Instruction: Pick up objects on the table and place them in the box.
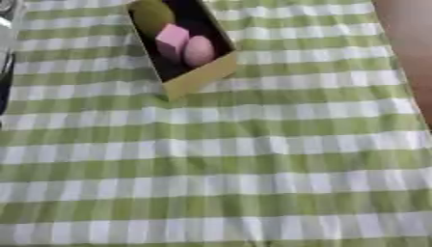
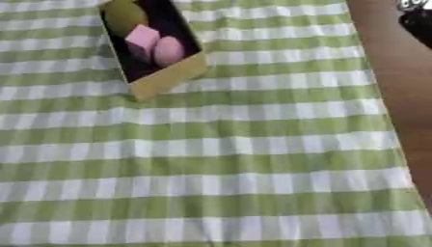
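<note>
The desk is covered by one green-and-white checked cloth, which runs from the left edge of the view almost to the right, where a strip of bare brown desk surface shows beside the cloth's right edge. One box stands on the cloth in the upper left part of the view, set askew, its open top facing up and its tan near wall turned toward the camera; its far end is cut by the top edge of the view. The box has a dark interior and holds three objects: one olive-green rounded object at the far end, one pink block in the middle, tilted, and one pink egg-shaped object just beside the block on its right, touching or nearly touching it. No other loose object lies on the cloth; the whole area in front of the box and to its right is bare cloth. Neither the left hand nor the right hand appears in either view, so the state of the hands cannot be told.
</note>
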Controlling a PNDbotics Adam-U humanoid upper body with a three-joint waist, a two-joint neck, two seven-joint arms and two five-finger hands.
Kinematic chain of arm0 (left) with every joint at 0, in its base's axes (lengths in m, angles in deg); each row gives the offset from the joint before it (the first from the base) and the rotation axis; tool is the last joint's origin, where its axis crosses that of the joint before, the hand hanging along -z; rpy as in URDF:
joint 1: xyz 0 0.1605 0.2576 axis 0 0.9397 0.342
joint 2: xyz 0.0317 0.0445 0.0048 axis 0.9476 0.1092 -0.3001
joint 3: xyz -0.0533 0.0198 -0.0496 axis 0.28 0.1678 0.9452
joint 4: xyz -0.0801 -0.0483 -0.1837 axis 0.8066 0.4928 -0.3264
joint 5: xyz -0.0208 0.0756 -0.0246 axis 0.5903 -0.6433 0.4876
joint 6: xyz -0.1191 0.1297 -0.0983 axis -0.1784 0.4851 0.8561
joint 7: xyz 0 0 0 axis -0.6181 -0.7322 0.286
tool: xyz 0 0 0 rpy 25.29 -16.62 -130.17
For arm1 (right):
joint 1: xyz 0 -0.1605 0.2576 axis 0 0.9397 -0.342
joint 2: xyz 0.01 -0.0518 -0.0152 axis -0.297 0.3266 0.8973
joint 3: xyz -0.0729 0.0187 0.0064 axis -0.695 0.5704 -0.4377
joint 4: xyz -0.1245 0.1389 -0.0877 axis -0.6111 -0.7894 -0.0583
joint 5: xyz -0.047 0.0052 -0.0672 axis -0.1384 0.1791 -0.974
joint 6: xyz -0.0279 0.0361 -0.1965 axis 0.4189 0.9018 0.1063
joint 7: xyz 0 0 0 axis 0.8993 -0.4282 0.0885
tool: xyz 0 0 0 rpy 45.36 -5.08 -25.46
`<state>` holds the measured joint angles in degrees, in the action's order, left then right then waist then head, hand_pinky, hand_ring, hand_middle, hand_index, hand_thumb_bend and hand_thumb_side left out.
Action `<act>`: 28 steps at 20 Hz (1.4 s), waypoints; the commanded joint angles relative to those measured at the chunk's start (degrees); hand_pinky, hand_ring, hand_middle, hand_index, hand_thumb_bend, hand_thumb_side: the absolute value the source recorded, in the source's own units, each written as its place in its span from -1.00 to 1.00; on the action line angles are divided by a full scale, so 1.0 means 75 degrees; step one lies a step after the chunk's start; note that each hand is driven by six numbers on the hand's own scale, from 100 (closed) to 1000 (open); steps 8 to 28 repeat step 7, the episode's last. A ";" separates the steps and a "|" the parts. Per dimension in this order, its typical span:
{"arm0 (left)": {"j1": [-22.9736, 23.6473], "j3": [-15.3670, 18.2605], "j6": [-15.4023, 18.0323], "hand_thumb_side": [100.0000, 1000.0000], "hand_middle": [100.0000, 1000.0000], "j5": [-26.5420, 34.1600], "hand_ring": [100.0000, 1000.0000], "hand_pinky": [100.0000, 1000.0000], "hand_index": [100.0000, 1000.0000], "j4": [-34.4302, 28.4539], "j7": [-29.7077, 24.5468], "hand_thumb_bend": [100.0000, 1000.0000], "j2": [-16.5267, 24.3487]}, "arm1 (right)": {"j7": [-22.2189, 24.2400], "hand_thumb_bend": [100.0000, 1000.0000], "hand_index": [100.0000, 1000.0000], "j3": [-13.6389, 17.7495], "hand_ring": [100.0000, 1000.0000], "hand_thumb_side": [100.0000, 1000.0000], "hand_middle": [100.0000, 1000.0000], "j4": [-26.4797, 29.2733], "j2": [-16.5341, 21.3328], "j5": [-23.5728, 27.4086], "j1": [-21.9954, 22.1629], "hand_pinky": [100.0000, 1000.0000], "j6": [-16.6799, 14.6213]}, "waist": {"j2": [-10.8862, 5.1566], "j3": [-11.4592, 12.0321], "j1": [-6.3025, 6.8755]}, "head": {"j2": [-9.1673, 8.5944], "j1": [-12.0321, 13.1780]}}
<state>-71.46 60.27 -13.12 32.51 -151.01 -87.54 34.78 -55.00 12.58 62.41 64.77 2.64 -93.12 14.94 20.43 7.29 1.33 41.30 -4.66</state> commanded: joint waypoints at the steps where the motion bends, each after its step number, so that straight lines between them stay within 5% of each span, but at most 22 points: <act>1: 0.0294 0.0191 -0.0155 0.08 0.40 0.0399 0.50 0.62 0.71 -0.0722 0.0400 -0.32 0.0263 | -0.0133 -1.00 0.71 0.0096 0.60 0.00 0.41 0.0112 0.0056 0.0078 -0.0159 0.79 -0.0251 | -0.0315 0.0039 -0.0139 | 0.0053 -0.0016; 7: 0.1401 0.0274 -0.0427 0.08 0.38 0.1080 0.49 0.61 0.72 -0.1829 0.1081 -0.32 0.0212 | -0.0392 -1.00 0.72 0.0090 0.63 0.00 0.45 0.0112 -0.0209 0.0121 -0.0406 0.79 -0.0840 | -0.0337 0.0123 -0.0234 | 0.0054 -0.0011; 28: 0.1401 0.0274 -0.0427 0.08 0.38 0.1080 0.49 0.61 0.72 -0.1829 0.1081 -0.32 0.0212 | -0.0392 -1.00 0.72 0.0090 0.63 0.00 0.45 0.0112 -0.0209 0.0121 -0.0406 0.79 -0.0840 | -0.0337 0.0123 -0.0234 | 0.0054 -0.0011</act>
